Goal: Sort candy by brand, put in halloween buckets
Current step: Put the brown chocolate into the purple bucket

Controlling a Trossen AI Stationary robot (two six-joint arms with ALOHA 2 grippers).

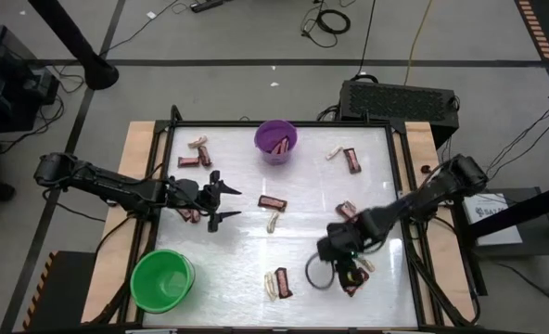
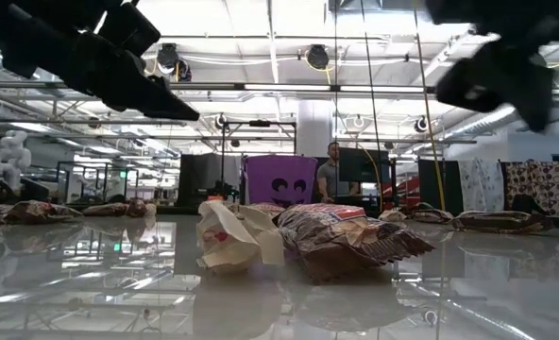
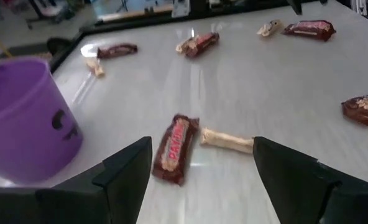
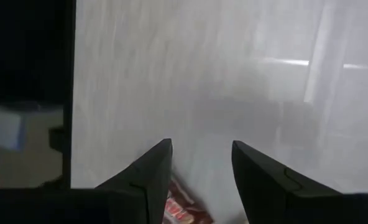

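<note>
From above, the purple bucket (image 1: 275, 141) stood at the table's (image 1: 312, 278) far edge with a piece or two inside, the green bucket (image 1: 161, 280) at the near left corner. Brown bars and pale twists lay scattered about. The left gripper (image 1: 226, 202) hovered left of centre, fingers spread wide and empty; the right gripper (image 1: 351, 271) was low over candy near the front right.

Low down, a pale twist (image 2: 225, 238) touched a brown bar (image 2: 346, 238) — purple bucket (image 2: 280, 180) behind.

The left wrist showed a brown bar (image 3: 175, 148) and twist (image 3: 226, 139) between its parted fingers (image 3: 127, 172).

The right wrist's fingers (image 4: 148, 178) stood apart, a red-brown wrapper (image 4: 179, 205) just between them — held or not, I could not tell.
</note>
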